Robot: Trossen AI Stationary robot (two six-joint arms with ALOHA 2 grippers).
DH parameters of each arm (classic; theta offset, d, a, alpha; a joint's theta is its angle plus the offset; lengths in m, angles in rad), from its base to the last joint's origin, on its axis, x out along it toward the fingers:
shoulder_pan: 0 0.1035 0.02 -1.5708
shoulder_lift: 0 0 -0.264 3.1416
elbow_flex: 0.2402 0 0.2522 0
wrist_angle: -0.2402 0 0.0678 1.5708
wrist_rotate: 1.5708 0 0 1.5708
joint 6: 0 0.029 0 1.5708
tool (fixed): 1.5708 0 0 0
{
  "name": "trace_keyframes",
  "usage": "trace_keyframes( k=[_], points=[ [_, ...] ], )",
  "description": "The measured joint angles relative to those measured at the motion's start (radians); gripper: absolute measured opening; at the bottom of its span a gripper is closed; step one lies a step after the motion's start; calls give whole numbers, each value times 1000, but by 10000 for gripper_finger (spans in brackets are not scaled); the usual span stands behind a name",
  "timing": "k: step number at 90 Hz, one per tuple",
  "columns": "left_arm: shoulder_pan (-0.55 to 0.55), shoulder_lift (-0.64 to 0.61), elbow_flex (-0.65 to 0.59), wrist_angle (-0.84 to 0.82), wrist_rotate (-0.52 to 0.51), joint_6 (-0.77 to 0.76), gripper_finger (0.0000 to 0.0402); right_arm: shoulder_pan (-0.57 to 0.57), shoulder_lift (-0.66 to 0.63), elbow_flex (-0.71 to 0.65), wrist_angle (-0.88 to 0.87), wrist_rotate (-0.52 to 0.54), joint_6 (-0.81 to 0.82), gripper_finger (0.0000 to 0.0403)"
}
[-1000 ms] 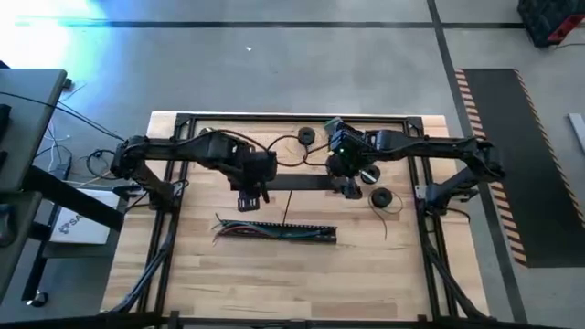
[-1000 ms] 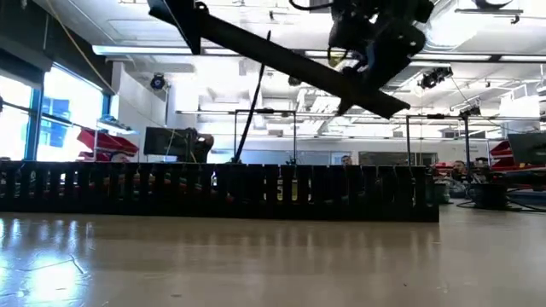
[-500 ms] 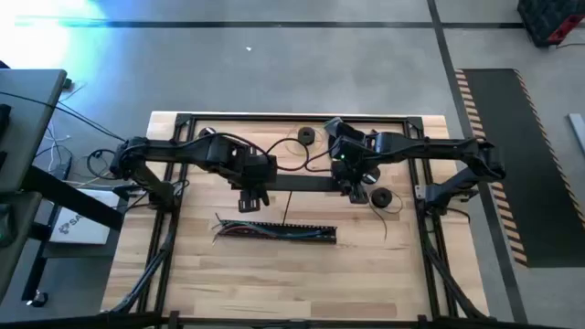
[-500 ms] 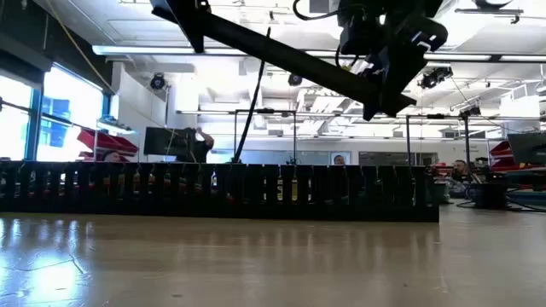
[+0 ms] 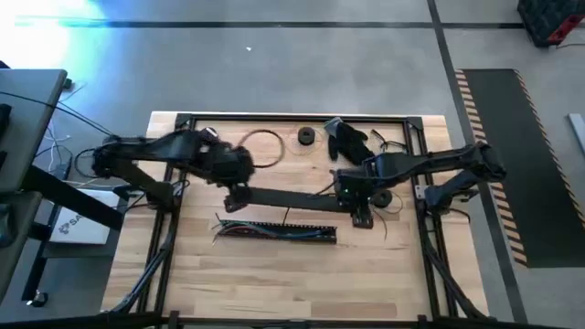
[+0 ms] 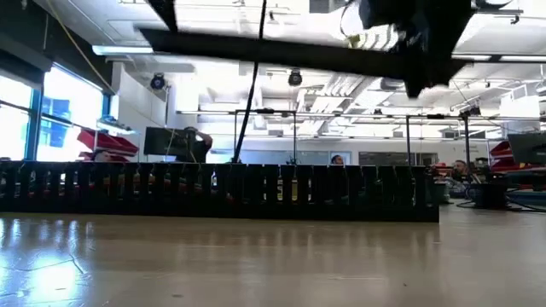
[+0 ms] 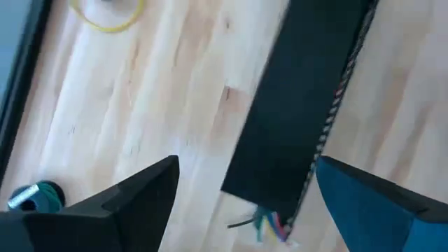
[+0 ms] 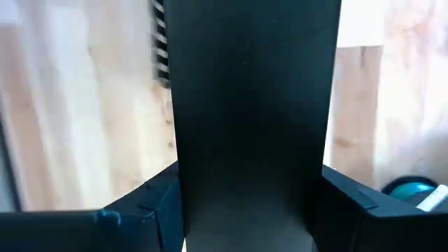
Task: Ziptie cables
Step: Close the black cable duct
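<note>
Cover strip (image 5: 297, 196) swung level, toward 6 o'clock

Right gripper (image 8: 248, 175) had carried it there, pinching one end. Left gripper (image 7: 246, 164) stood spread at the other. Cables (image 5: 239, 228) lay in the slotted duct (image 5: 292, 234) at its 6 o'clock, untied.

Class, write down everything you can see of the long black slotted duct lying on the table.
The duct is a long, straight, black channel, plastic by its look. Seen level with the table, its side wall is a row of narrow upright teeth with slots between. It lies flat on the wooden table, open at the top. Coloured wires run along inside it and spill out of one end. A flat black bar hangs in the air above the table, apart from it.
</note>
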Motion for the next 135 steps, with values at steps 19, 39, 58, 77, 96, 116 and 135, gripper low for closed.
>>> trace_keyframes(
  k=[19,39,58,77,96,116,135],
  points=[
    [-78,-173,-123,35,-75,-164,305,60,252,282,-171,-6,49,204],
    [-114,-246,-277,127,-82,-233,298,71,475,529,-239,-12,153,204],
    [-141,-252,-473,324,-21,-261,282,71,568,578,-230,-28,150,204],
    [-136,-252,-636,457,26,-372,236,77,591,578,-218,-34,142,204],
    [-148,-252,-708,526,52,-475,170,93,597,580,-203,-30,98,204],
    [-177,-252,-812,615,53,-544,126,103,637,578,-229,4,107,204],
    [-194,-260,-827,633,60,-579,113,117,629,578,-233,42,147,204]
  ],
)
